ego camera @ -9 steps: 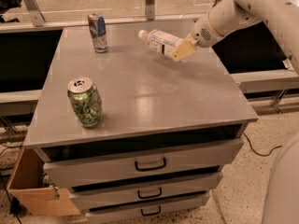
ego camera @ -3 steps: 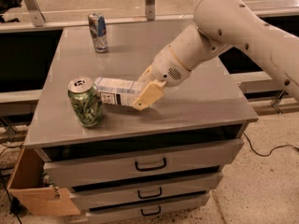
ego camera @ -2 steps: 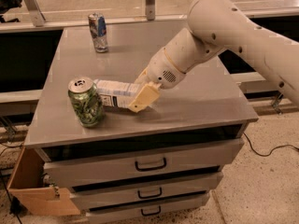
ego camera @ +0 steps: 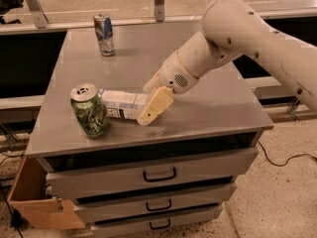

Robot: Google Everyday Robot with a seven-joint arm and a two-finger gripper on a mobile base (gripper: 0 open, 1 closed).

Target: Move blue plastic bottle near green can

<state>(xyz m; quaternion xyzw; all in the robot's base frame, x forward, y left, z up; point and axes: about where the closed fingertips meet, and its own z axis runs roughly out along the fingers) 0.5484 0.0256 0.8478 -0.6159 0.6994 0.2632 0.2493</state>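
Now, nearest to us, the grey metal cabinet shows its top drawer (ego camera: pixel 158 175) with a dark handle, and above it lies the flat grey cabinet top (ego camera: pixel 228 108). At about 8 o'clock on that top stands the green can (ego camera: pixel 89 110), a short aluminium drink can with a patterned green body and a silver top. At the can's 3 o'clock lies the blue plastic bottle (ego camera: pixel 123 104), a small whitish one with a white and pale-blue label. It is on its side, one end just beside the can; we cannot tell whether they touch. The white arm's gripper (ego camera: pixel 147 103) is open at the bottle's other end, one cream finger (ego camera: pixel 156 104) in front and one behind. We judge the carrying done and the letting go too. We would make sure the bottle sits flat on the top, then lift away toward 2 o'clock, never pushing toward 9 o'clock, since the can may tip and the round bottle may roll. Far off at 11 o'clock stands a slim blue-and-silver can (ego camera: pixel 104 33), well apart.
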